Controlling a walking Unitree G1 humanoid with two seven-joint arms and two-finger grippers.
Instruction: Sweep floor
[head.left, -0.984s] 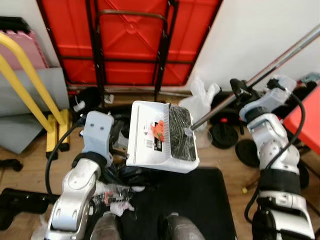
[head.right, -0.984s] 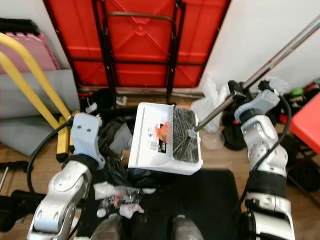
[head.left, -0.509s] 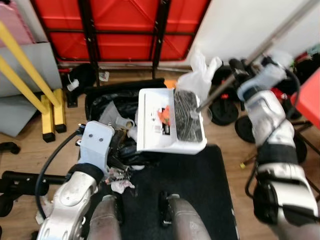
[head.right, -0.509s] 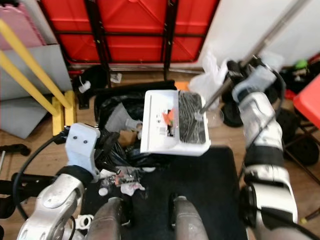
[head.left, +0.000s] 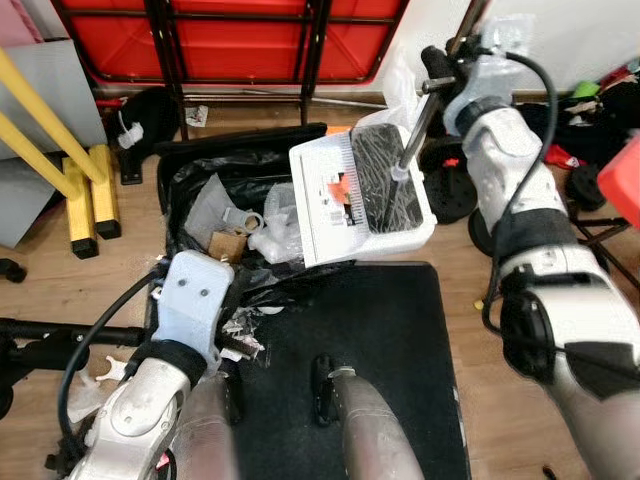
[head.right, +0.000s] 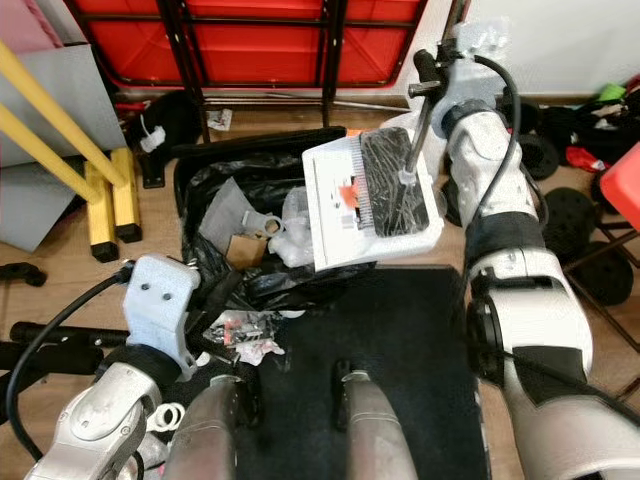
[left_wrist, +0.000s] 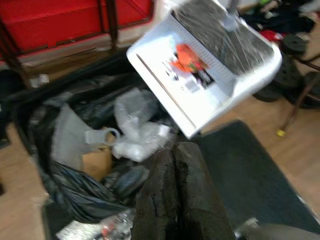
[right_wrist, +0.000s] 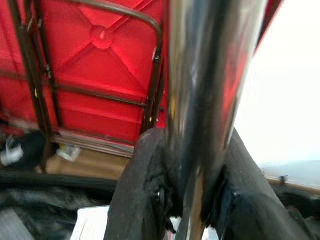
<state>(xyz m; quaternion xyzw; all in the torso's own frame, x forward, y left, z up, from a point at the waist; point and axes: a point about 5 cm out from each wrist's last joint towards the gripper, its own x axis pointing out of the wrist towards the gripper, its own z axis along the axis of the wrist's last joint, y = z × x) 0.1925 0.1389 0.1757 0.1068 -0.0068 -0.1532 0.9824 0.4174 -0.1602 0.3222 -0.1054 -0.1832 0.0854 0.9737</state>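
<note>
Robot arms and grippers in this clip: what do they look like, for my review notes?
Both arms are silver, built of rounded, glossy segments with black bands at the joints. A black cable loops outside each arm. The left arm ends in a pale grey, boxy wrist housing with small dark screw holes; the right arm has a similar light housing. The left gripper and right gripper have long, matte black, rough-textured fingers.

Dustpan (head.left: 362, 196) right of trash bag (head.left: 230, 215); mat (head.left: 360, 340) before both.
</note>
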